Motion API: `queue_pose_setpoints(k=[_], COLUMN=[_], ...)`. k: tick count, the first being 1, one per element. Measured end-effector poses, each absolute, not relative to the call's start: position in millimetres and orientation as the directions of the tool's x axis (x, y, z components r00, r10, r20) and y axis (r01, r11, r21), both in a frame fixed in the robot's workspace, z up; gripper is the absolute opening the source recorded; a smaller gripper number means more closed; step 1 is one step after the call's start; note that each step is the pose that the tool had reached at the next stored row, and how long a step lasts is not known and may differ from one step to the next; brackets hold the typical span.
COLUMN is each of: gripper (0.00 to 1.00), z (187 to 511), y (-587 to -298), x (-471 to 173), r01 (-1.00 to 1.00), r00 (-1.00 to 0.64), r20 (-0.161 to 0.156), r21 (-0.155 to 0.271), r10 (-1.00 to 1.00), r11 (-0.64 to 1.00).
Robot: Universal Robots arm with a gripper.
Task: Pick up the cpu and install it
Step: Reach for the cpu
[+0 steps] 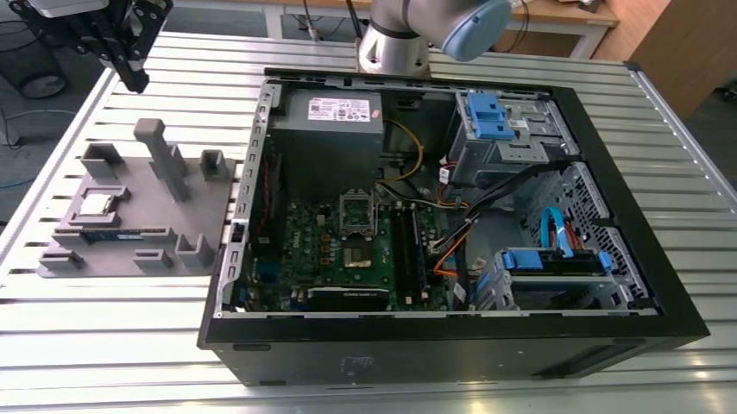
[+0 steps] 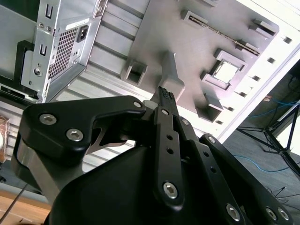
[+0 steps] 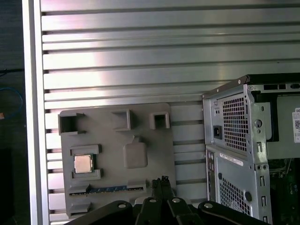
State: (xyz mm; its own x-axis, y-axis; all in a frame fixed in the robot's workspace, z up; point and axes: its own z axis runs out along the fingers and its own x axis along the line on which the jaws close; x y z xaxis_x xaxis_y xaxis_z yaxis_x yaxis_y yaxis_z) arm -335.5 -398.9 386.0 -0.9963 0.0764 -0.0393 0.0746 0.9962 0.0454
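On the slatted metal desk (image 1: 138, 345), just beside the open computer case (image 1: 403, 362), sits the grey tray (image 1: 207, 216). The cpu (image 1: 95, 204) lies flat in one of its square pockets, shiny top up. The raised walls around that pocket probably fix the chip in a known spot while leaving its edges reachable from above. A green memory stick (image 1: 116, 233) rests in a slot next to it.

The case lies on its side with the panel off, so the motherboard (image 1: 334, 250) and its silver socket frame (image 1: 357, 210) face upward for loading.

The gripper (image 1: 136, 84) hangs above the desk near the tray's edge, well apart from the cpu. Its fingers (image 3: 165, 183) are pressed together and hold nothing.

A white label (image 1: 342, 109) on the power supply (image 1: 328, 129) carries print that cannot be made out.
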Motion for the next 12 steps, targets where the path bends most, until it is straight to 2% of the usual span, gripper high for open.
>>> queue_pose_setpoints(k=[12], gripper=[0.11], z=[385.9], y=[-398.9], x=[-347.8], r01=[0.074], r00=[-0.996], r20=[-0.039], r21=[0.046], r10=[0.076], r11=[0.996])
